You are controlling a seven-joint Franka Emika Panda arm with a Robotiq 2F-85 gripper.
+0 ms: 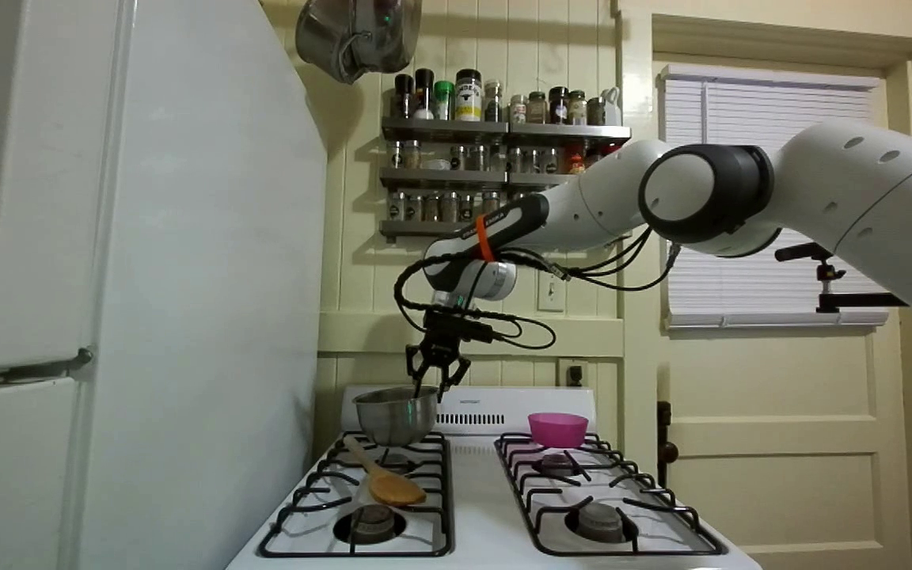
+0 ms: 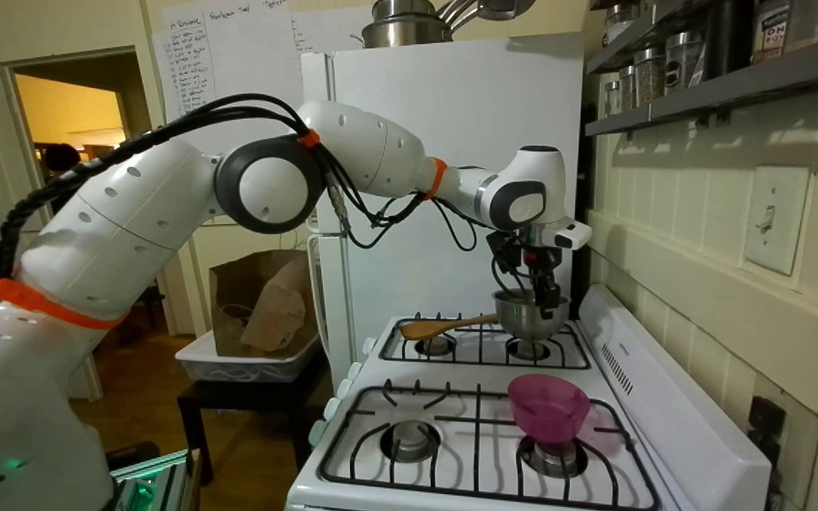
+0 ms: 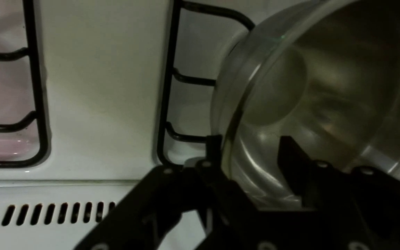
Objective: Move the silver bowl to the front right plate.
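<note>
We find the deep, shiny steel bowl [image 1: 393,421] with a rolled rim over the back left gas burner [image 2: 528,348], left and right being as we face the white enamelled stove [image 1: 476,507]; the black two-fingered gripper [image 3: 249,144] straddles its rim, and in the wrist view we see one finger inside the bowl and its fellow just outside the wall; the two stand well parted, with clear space between the inner one and the steel, so they have hold of nothing; whether the outer finger touches the wall we cannot tell. Just in front of the bowl, on the left black wire grate [image 1: 448,483], lies a tan wooden spoon [image 1: 387,484], its handle end near the steel and its head nearer the front left burner [image 1: 373,522]; across the stove top we make out the front right burner [image 1: 600,520], a round pale grey cap within a second black wire grate [image 2: 478,440]; behind it a translucent pink bowl [image 2: 549,411] sits over the back right burner [image 2: 554,461]. A white jointed arm [image 1: 682,190] reaches over the stove to the gripper; on the left stands a tall white refrigerator [image 1: 210,277]; behind, grey metal shelves [image 1: 444,131] hold small spice jars [image 1: 468,95].
</note>
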